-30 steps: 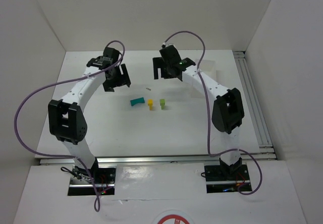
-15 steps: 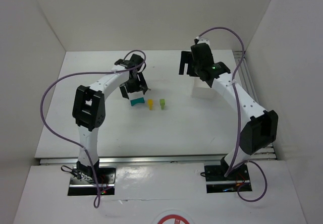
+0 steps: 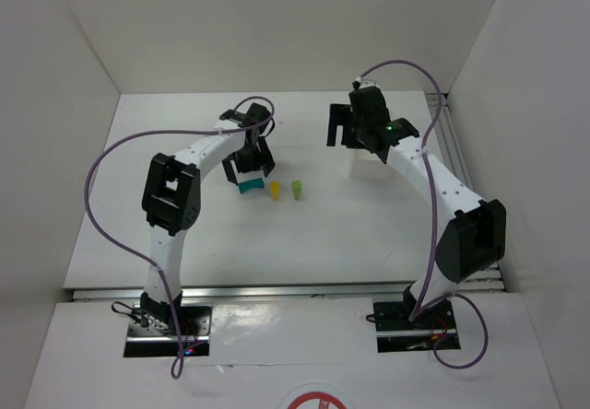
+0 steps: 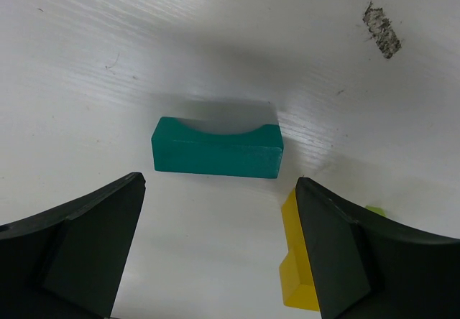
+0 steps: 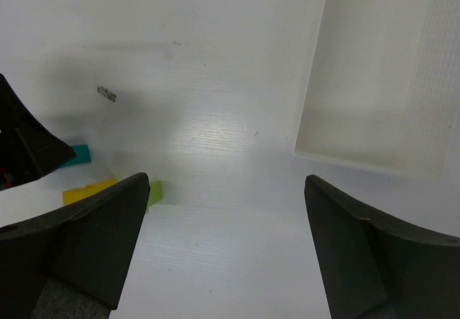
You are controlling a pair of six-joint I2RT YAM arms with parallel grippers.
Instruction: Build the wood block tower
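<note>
Two-fingered left claw (image 4: 219, 225) gaping, angled down over teal arch (image 4: 215, 150)

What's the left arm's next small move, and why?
Likely lower the left gripper straight down and close on the teal arch: its open jaws frame the block, which lies on the table beside the yellow post, not yet bridging it and the lime-green post.

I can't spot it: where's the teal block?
From above, the teal block lies on the table, left of the yellow block, beneath the left fingers.
</note>
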